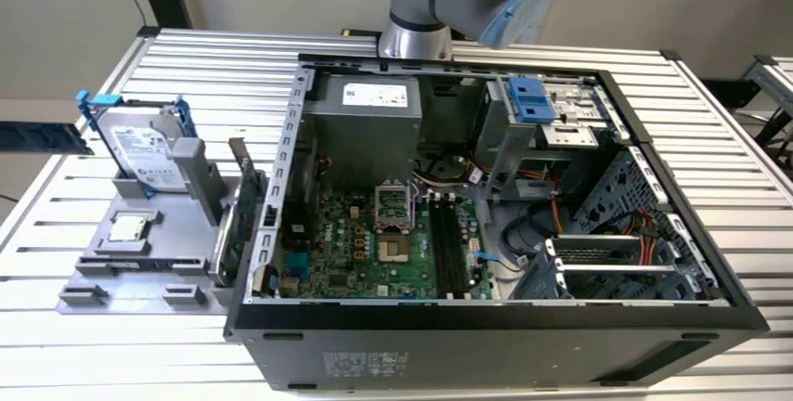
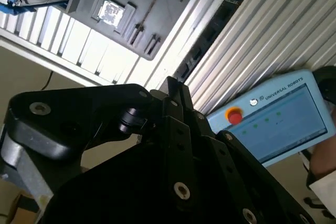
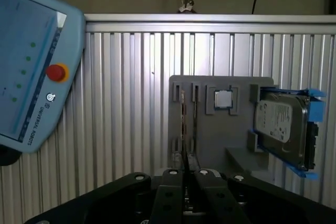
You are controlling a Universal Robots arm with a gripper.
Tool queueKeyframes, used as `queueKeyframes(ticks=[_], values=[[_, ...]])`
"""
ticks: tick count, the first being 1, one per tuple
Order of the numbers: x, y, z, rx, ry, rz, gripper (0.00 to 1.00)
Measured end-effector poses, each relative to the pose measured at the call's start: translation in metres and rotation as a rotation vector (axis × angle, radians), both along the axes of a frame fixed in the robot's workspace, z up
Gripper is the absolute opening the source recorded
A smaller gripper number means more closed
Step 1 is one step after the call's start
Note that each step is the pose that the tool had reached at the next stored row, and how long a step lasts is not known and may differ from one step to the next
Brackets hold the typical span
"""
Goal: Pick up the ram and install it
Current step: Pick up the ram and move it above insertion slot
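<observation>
My gripper (image 3: 185, 170) is shut, its black fingertips closed on the ram; the second wrist view also shows the gripper (image 2: 171, 86). It hangs well above the grey parts holder (image 3: 215, 129), apart from everything on it. One thin card stands edge-on in the holder's slots. The ram in my gripper has a brownish edge (image 3: 182, 121). In the exterior view the holder (image 1: 136, 271) stands left of the open computer case (image 1: 496, 317), whose long black memory slots (image 1: 448, 248) lie on the motherboard.
A silver hard drive in a blue frame (image 3: 283, 124) and a small square chip (image 3: 223, 98) sit on the holder. A blue teach pendant (image 3: 31, 72) with a red button is above the ribbed table (image 3: 126, 103). A pale sleeve (image 2: 323, 182) shows at one edge.
</observation>
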State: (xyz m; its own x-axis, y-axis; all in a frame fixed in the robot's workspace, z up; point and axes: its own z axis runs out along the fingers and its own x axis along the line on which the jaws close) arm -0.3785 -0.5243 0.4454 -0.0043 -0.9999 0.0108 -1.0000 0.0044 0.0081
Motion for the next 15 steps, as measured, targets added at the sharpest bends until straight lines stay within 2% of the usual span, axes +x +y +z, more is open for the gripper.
queueKeyframes(ticks=[7,8,11,15], values=[[0.0001,0.0000,0.0315,-0.0001,0.0005,0.000,0.00],[0.0003,0.0000,0.0321,-0.0005,0.0028,0.000,0.00],[0.0010,0.0000,0.0320,-0.0008,0.0029,0.000,0.00],[0.0177,0.0000,0.0318,-0.0006,0.0037,0.000,0.00]])
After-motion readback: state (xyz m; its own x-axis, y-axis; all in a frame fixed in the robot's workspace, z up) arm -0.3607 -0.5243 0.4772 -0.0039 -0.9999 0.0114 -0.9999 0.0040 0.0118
